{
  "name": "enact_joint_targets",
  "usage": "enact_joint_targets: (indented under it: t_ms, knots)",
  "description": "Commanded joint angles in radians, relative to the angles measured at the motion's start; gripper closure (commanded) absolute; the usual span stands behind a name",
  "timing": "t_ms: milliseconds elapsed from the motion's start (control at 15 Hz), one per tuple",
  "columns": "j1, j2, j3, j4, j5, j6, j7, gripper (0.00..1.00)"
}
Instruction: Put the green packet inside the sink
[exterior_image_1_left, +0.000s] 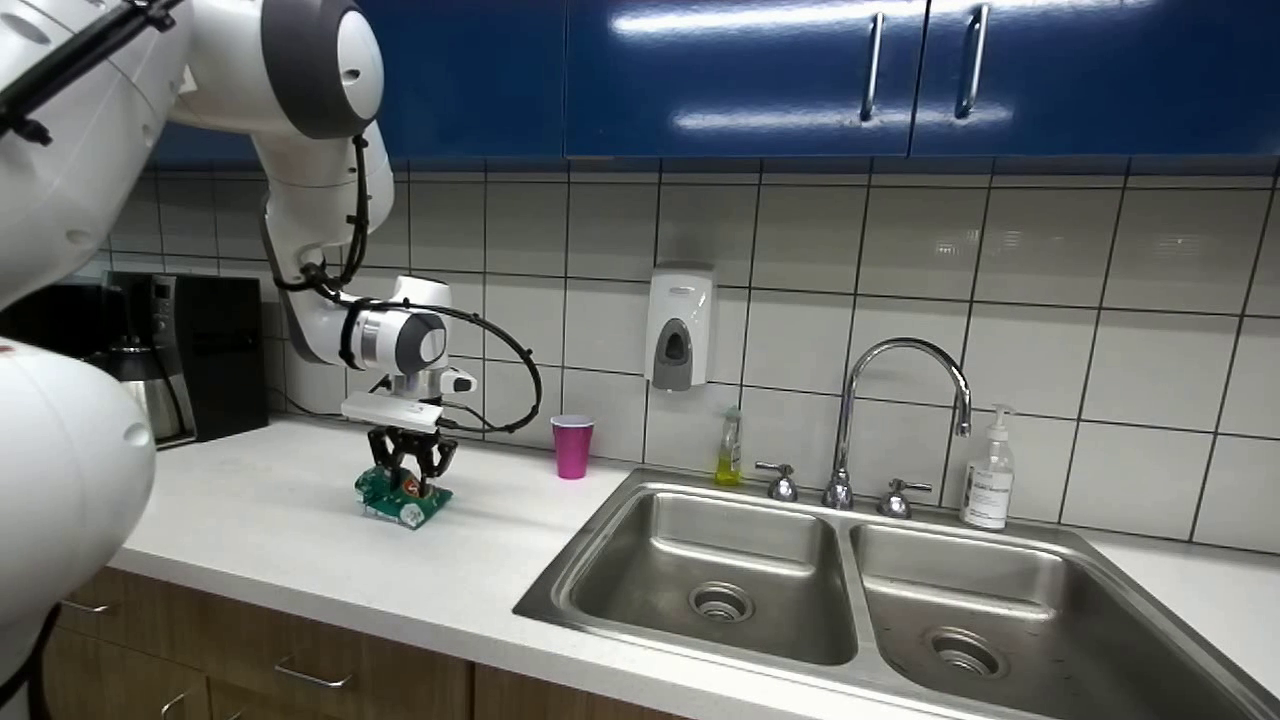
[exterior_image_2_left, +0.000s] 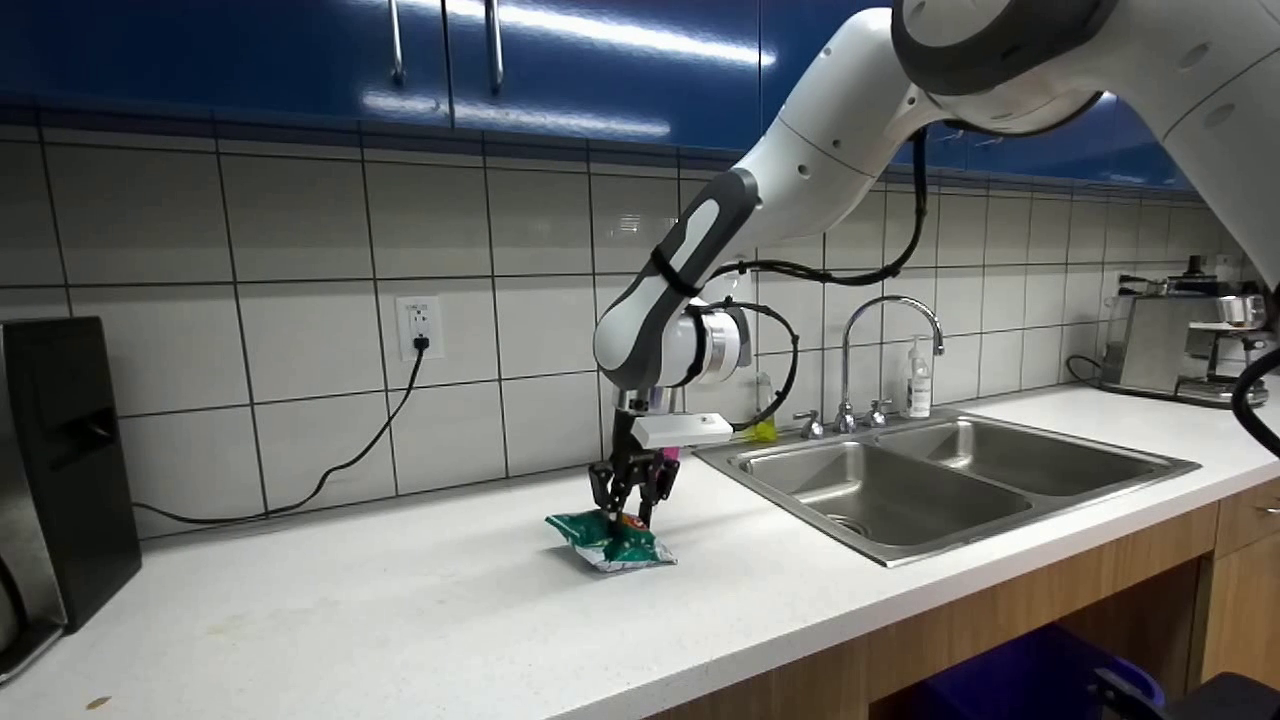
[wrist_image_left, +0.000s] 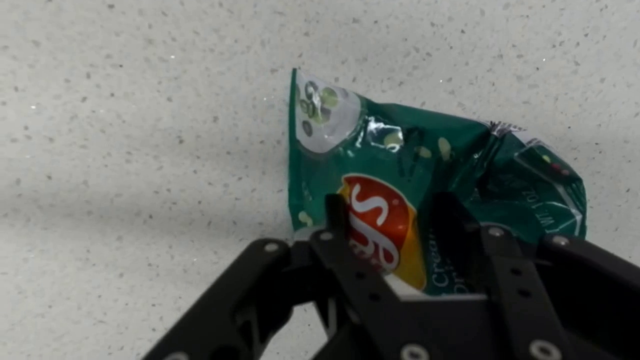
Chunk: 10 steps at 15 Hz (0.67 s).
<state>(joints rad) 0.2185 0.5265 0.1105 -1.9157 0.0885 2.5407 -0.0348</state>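
The green packet (exterior_image_1_left: 385, 503) is crinkled, with a red and yellow logo. It lies on the white counter, left of the sink, in both exterior views (exterior_image_2_left: 590, 530). In the wrist view the packet (wrist_image_left: 400, 155) fills the middle and right. My gripper (exterior_image_1_left: 410, 488) points down over it, with its fingers reaching the packet (exterior_image_2_left: 633, 518). In the wrist view the fingertips (wrist_image_left: 387, 212) are apart, either side of the logo. Whether they press on the packet cannot be told. The sink's left basin (exterior_image_1_left: 640, 580) holds nothing visible; it also shows in an exterior view (exterior_image_2_left: 900, 490).
A pink cup (exterior_image_1_left: 572, 447) stands by the wall between packet and sink. A yellow-green soap bottle (exterior_image_1_left: 729, 455), the faucet (exterior_image_1_left: 845, 430) and a pump bottle (exterior_image_1_left: 990, 485) stand behind the basins. The sink's raised rim (exterior_image_1_left: 590, 535) borders the counter. A black appliance (exterior_image_2_left: 65, 470) stands at the far left.
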Motion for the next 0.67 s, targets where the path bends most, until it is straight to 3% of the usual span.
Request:
enact_joint_targets:
  t_ms: [0,133,200,600]
  knots:
    - [-0.005,0.005,-0.002,0.029,-0.035,-0.025,0.037,0.82]
    - [-0.004,0.0,-0.003,0.031,-0.037,-0.03,0.043,0.97]
    - [-0.004,-0.001,-0.004,0.033,-0.037,-0.031,0.048,1.0]
    - [-0.005,-0.03,-0.003,0.036,-0.026,-0.048,0.081,0.99]
